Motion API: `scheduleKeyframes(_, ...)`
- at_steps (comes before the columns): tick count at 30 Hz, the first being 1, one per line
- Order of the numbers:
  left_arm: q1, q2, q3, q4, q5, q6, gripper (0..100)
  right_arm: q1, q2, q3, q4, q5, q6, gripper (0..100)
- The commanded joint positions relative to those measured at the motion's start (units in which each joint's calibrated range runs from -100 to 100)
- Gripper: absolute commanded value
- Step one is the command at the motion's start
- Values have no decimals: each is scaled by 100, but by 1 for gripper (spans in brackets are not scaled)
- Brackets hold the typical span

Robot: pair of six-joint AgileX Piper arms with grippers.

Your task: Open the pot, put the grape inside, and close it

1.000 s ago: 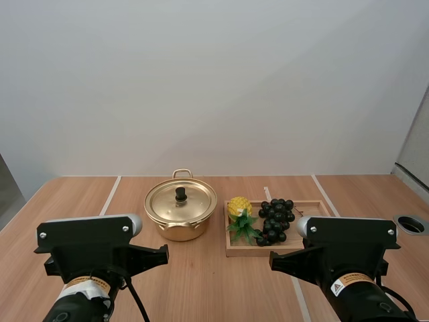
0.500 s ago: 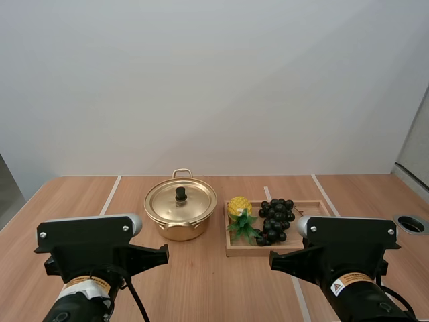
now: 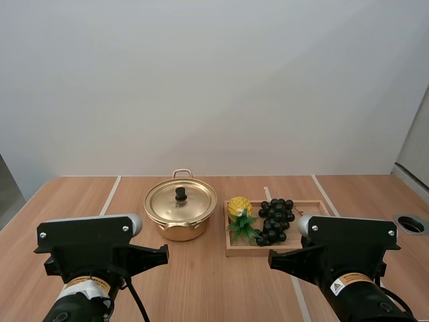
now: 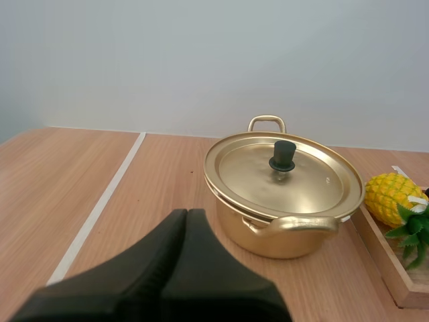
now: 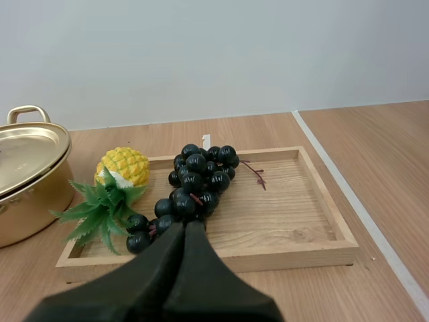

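A gold pot (image 3: 179, 221) stands mid-table with its lid (image 3: 181, 200) on, topped by a black knob (image 4: 282, 155). To its right a bunch of dark grapes (image 3: 275, 219) lies in a wooden tray (image 3: 315, 208). My left gripper (image 4: 186, 216) is shut on nothing, fingers together as one dark wedge, short of the pot (image 4: 285, 208) on its near side. My right gripper (image 5: 186, 229) is likewise shut and bare, its tip just before the grapes (image 5: 194, 188) and the tray's front wall (image 5: 268, 258).
A small toy pineapple (image 3: 240, 213) with green leaves lies in the tray's left end, between the pot and the grapes. A round grommet hole (image 3: 411, 224) sits in the table at the far right. White lines run across the wooden tabletop (image 3: 80, 201).
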State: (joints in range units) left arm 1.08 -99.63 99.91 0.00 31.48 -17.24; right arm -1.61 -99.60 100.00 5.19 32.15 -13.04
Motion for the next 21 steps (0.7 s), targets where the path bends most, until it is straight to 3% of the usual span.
scheduleKeyframes(1,-17,-37,9,0,-84,17,0,-21,-40,0,9,-64,0,0)
scheduleKeyframes(7,-17,-37,9,0,-140,17,0,-21,-40,0,104,-64,0,0)
scheduleKeyframes(11,-17,-37,-84,106,-791,26,0,-21,-40,-98,-166,-478,0,0)
scheduleKeyframes(15,-17,-37,-844,109,-1409,26,0,-21,-40,-1139,-175,-391,0,0)
scheduleKeyframes(21,-17,-37,-2121,172,-1389,95,0,-21,-40,-2889,-205,-39,0,0)
